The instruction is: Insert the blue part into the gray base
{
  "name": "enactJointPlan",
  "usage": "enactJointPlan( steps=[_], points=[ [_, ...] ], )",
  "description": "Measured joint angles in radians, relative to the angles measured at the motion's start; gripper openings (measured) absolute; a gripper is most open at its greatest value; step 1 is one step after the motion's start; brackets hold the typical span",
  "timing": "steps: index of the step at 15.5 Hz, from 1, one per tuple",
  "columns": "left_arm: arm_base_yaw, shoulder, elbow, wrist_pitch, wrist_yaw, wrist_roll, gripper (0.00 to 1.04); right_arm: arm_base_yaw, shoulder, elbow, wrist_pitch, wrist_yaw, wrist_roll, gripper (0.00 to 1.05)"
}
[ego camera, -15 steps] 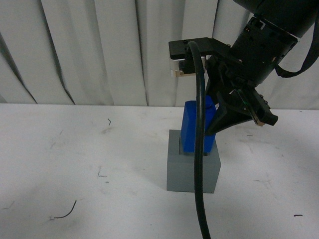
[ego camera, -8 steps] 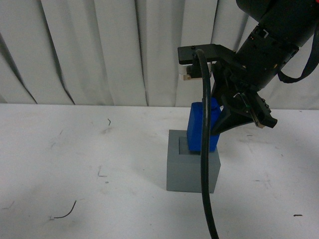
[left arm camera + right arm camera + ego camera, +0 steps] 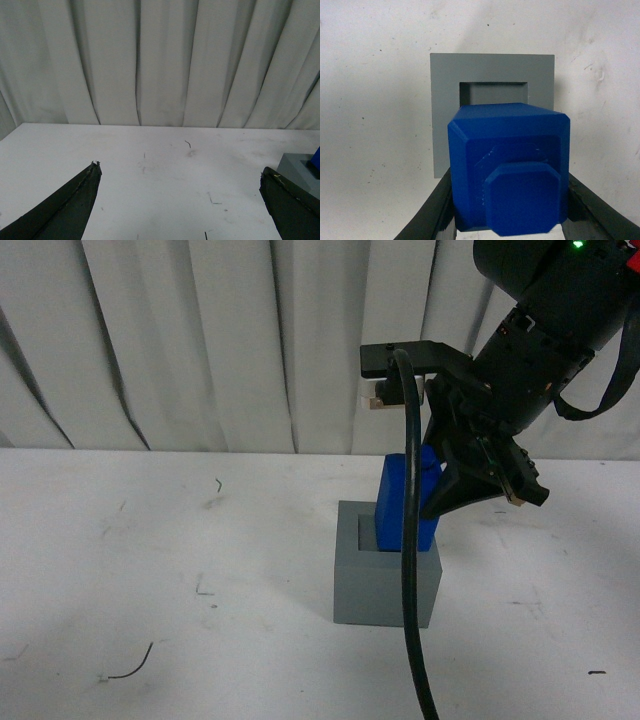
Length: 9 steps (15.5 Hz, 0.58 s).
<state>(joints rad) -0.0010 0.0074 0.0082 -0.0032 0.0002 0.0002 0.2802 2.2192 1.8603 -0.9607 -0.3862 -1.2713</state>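
Since 1 s ago, blue part [image 3: 391, 504] shifted toward 3 o'clock. R gripper [image 3: 509, 220], in from 1 o'clock, clamps its sides. We see its lower end at gray base [image 3: 368, 586] recess. L gripper [image 3: 177, 210] spread wide, empty.

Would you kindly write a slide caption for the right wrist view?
Right gripper holds the blue part at the square recess of the gray base, not yet fully inserted.
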Motion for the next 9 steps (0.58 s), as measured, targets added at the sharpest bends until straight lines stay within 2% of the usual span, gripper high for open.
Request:
enactJointPlan(
  steps=[9],
  points=[
    [0.0,0.0,0.0,0.0,0.0,0.0,0.98,0.015,0.002,0.0,0.0,0.0,0.016,0.47]
  ],
)
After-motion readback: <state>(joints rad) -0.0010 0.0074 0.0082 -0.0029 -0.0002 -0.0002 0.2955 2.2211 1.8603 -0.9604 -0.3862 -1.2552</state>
